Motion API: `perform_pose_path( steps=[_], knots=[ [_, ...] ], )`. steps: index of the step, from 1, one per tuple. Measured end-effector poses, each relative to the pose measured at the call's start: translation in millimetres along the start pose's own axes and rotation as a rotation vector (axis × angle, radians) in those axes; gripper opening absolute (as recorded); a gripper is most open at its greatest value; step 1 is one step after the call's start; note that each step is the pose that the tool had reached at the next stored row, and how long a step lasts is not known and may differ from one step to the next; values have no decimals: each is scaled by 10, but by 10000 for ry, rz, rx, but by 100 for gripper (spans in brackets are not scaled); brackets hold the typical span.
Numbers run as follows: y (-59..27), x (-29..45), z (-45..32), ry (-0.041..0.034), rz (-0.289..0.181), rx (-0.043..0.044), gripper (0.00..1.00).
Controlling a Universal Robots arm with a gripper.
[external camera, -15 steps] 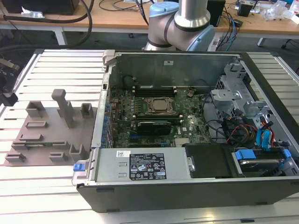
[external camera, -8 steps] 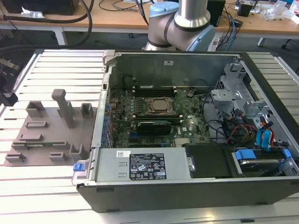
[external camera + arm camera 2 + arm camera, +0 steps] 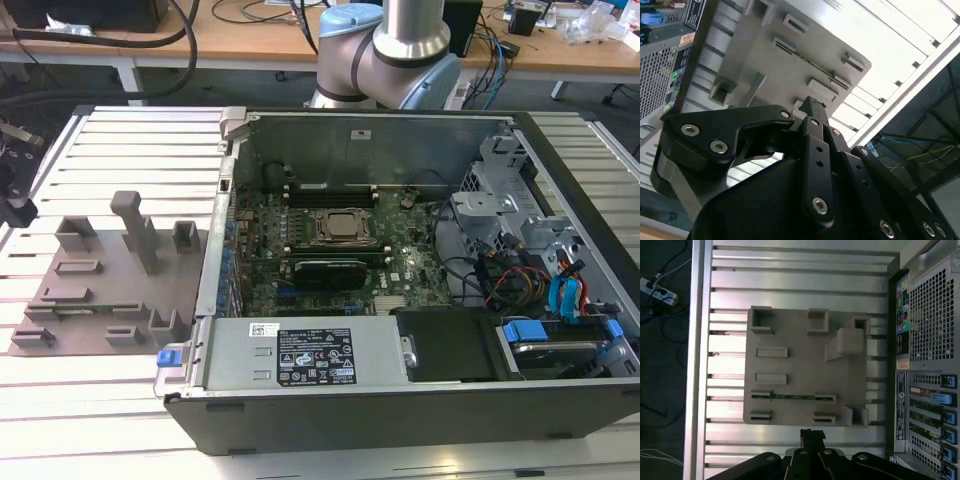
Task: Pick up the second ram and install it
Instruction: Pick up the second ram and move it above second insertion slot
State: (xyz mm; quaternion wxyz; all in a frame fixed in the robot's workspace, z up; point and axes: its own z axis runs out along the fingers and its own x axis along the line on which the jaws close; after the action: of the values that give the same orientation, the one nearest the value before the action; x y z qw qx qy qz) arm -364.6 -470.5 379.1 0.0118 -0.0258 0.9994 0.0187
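The second ram (image 3: pixel 792 396) is a thin green stick lying flat in a long slot of the grey holder plate (image 3: pixel 790 365), on the slatted table beside the open computer case. In the exterior view the second ram (image 3: pixel 95 309) shows as a faint green line near the front of the holder plate (image 3: pixel 100 285). My gripper (image 3: pixel 812 432) hangs well above the plate, off its edge closest to the stick and not touching it. Its black fingers (image 3: pixel 812 107) are pressed together with nothing between them.
The open computer case (image 3: pixel 400 400) stands at the exterior view's right of the plate, with the CPU socket (image 3: pixel 343 225) and black memory slots (image 3: pixel 320 187) inside. A grey post (image 3: pixel 135 230) rises from the plate. A black mechanical part (image 3: pixel 12 185) sits at the exterior view's left edge.
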Motion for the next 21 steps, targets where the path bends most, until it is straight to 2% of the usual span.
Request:
perform_pose_path(
  steps=[3,6,7,9,12,17,18,21],
  knots=[
    [0,0,0,46,-1259,-31,10],
    [0,0,0,64,-1740,-43,10],
    [0,0,0,80,-2187,-54,10],
    [0,0,0,98,-2651,-65,10],
    [0,0,0,134,-3628,-89,10],
    [0,0,0,165,-4469,-110,10],
    [0,0,0,178,-4830,-119,10],
    [0,0,0,200,-5434,-134,10]
  ],
)
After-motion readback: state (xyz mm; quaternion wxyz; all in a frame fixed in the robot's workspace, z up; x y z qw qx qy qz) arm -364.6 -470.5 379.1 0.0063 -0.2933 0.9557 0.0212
